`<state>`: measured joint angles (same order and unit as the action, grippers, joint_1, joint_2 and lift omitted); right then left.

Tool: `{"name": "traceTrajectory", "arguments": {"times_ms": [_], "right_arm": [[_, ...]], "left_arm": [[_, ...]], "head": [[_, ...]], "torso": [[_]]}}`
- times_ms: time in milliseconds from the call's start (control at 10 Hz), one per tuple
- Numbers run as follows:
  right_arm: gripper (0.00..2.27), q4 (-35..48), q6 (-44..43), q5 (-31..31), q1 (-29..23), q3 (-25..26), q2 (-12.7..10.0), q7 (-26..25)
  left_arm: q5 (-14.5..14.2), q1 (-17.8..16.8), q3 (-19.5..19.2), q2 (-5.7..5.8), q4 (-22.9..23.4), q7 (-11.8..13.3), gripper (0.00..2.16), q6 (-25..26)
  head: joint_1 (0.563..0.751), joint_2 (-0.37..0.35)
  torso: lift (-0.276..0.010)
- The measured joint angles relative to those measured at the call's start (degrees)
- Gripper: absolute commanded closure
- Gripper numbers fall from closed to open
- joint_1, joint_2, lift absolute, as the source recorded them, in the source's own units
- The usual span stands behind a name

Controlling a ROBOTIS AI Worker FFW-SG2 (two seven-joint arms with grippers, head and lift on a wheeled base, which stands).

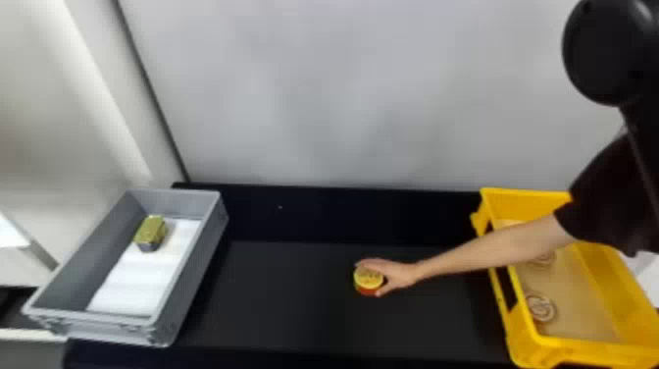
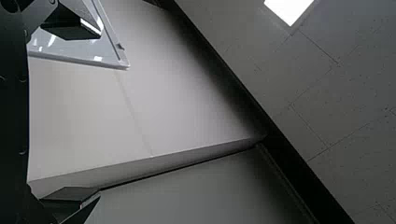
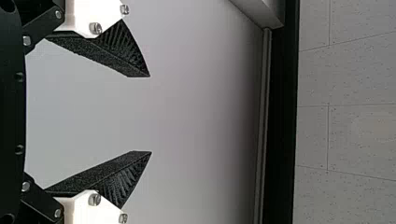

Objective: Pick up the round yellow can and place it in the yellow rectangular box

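Right gripper (image 3: 150,114), left gripper (image 2: 99,114) gape wide, empty; person's hand (image 1: 399,275) on round yellow can (image 1: 368,278): likely light, rigid; pinch sides.

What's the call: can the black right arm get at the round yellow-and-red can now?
Probably not. A person's bare hand is on the can on the black table, blocking a grasp. The black two-fingered right tool is open and empty, so it might work once the hand clears.

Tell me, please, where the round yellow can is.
In the head view, the can stands mid-table, between the gray box on the left and the yellow box on the right, with a person's hand on it.
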<state>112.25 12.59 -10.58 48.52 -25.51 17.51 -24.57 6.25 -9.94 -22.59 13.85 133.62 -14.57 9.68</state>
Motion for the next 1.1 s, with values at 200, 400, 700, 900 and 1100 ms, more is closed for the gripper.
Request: {"name": "traceTrajectory", "arguments": {"times_ms": [200,400,700,900,1100], "right_arm": [[0.23,0.3,0.5,-0.4,0.0,0.0,0.1,-0.1],[0.23,0.4,0.9,-0.8,0.3,0.0,0.1,-0.1],[0.23,0.6,1.6,-1.0,0.6,-0.1,0.1,-0.1],[0.22,0.6,2.7,-1.6,0.7,-0.1,-0.1,-0.3],[0.19,0.6,4.8,-3.3,0.7,0.2,-0.6,-1.2]], "left_arm": [[-0.2,-0.1,0.1,0.14,0.3,0.3,0.10,0.3],[-0.4,-0.4,0.2,0.22,0.4,0.3,0.10,0.2],[-0.5,-0.6,0.2,0.34,0.4,0.3,0.10,0.2],[-0.8,-0.6,0.3,0.33,0.4,0.4,0.09,0.4],[-2.2,-0.5,0.3,0.18,0.9,0.6,0.06,2.7]], "head": [[0.694,0.054],[0.694,0.054],[0.694,0.054],[0.694,0.054],[0.694,0.054]], "torso": [[-0.003],[-0.003],[-0.003],[-0.003],[-0.003]]}}
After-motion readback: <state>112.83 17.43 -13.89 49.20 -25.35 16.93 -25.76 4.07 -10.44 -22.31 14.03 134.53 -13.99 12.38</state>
